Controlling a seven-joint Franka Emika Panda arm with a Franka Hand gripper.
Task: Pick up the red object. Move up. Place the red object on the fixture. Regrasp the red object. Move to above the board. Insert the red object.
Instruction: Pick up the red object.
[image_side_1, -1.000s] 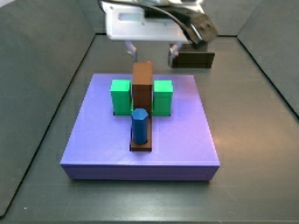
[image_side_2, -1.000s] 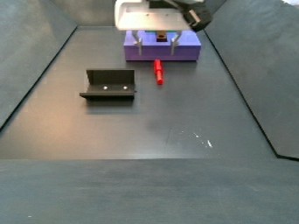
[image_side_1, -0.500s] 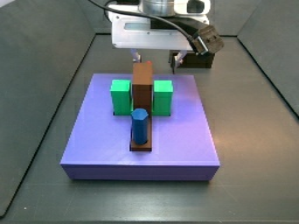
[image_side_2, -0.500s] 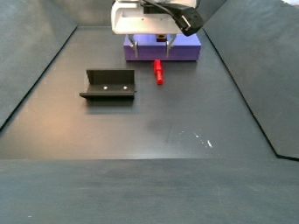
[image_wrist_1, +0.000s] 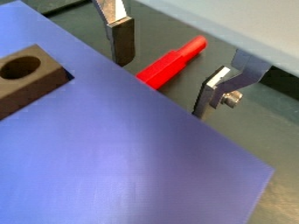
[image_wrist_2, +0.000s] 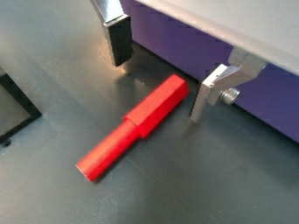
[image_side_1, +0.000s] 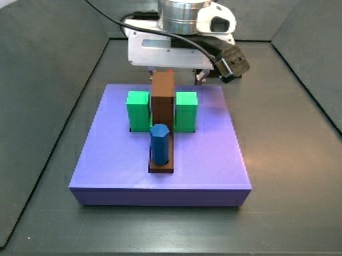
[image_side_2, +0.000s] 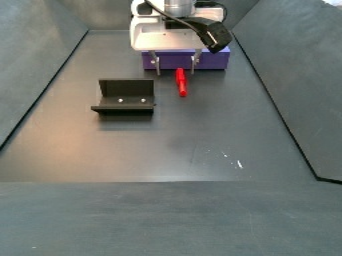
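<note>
Fixture: the dark L-shaped bracket on a base plate (image_side_2: 123, 98) stands on the dark floor, left of centre in a side view, well apart from everything else.
Red object: the bright red stepped plastic peg (image_side_2: 182, 83) lies flat on the floor, just in front of the board, right of the fixture.
Fingers: the flat silver plates with dark pads (image_wrist_2: 117, 39) stand spread apart; the red object (image_wrist_2: 132, 128) lies between and below them, touching neither, its thicker end nearest the gap.
Gripper: the gripper (image_side_2: 174, 66) hangs low over the red object's far end.
Board: the large flat lavender-purple square slab (image_side_1: 163, 150) carries green blocks, a brown bar and a blue peg.
</note>
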